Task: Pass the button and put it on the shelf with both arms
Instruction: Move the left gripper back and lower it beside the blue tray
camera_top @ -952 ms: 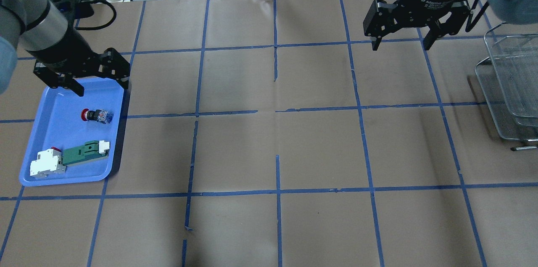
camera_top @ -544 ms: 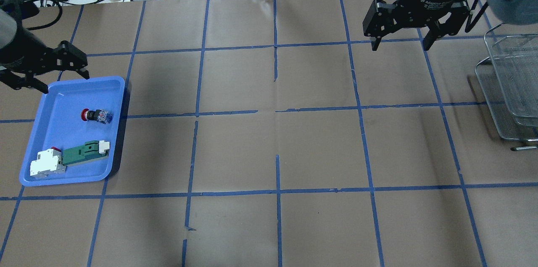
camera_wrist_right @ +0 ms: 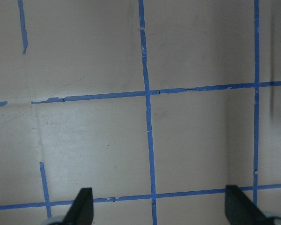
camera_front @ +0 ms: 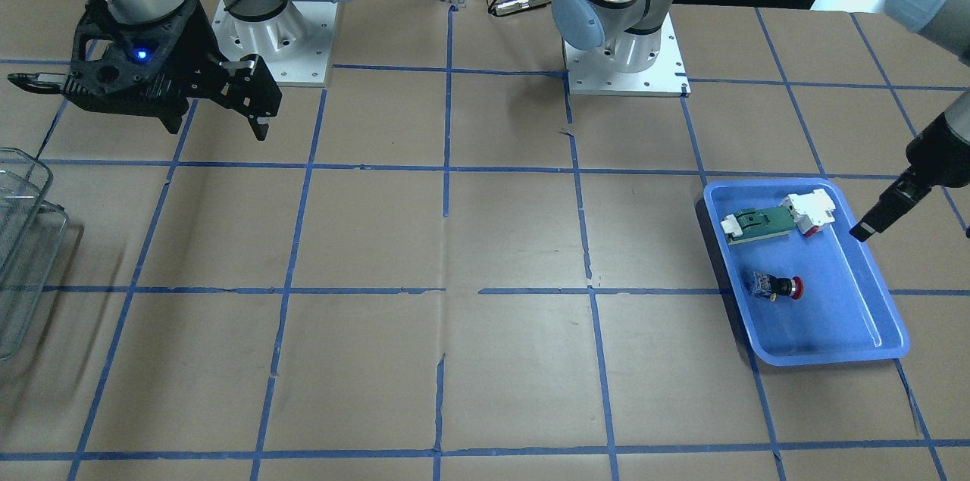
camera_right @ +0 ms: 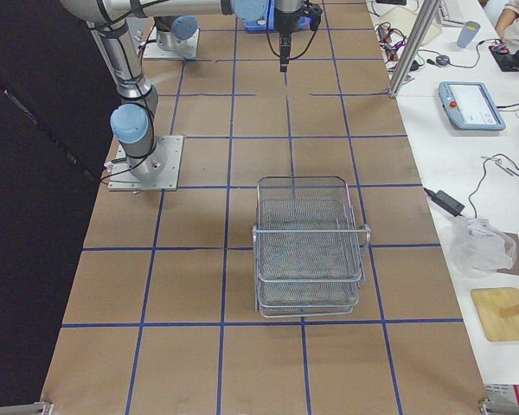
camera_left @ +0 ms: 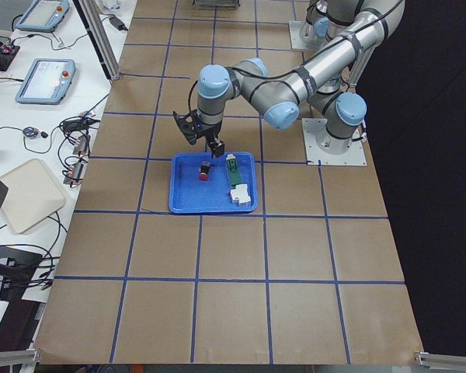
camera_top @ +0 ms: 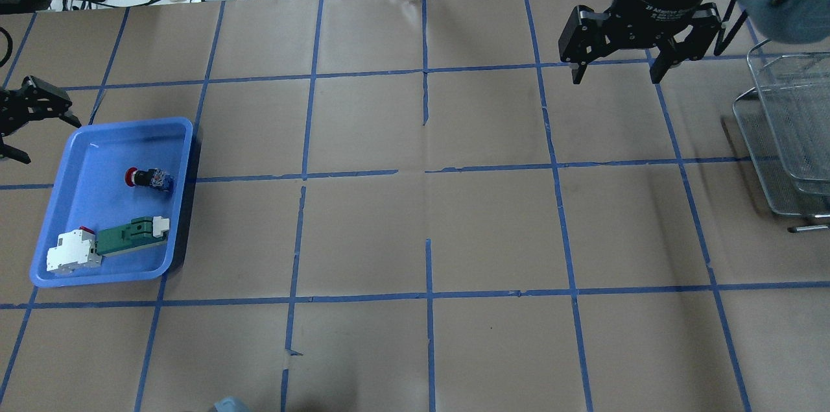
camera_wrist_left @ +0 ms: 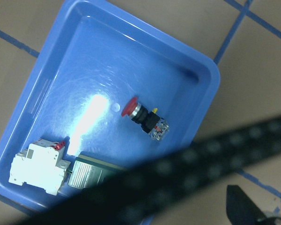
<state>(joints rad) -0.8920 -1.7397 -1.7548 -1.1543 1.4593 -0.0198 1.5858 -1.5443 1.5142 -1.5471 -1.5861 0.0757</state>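
With black two-finger left tool (camera_top: 48, 139) and right tool (camera_top: 615, 79) both spread empty, could on a skewed descent clip the blue plastic tray (camera_top: 187, 159) wall or roll the small red-headed push-button (camera_top: 149, 178) lying inside, near the worktop (camera_top: 493, 230) left edge.

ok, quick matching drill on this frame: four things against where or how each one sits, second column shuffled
Column 1
1. button
2. shelf
3. green-and-white module
4. right gripper

Column 2
A. at the table's end on the robot's right
B. jaws open, empty, above bare table
C. in the blue tray, at the end nearer the robot
D. in the blue tray, on its side, apart from the other part

Pairs: 1-D, 2-A, 3-C, 4-B
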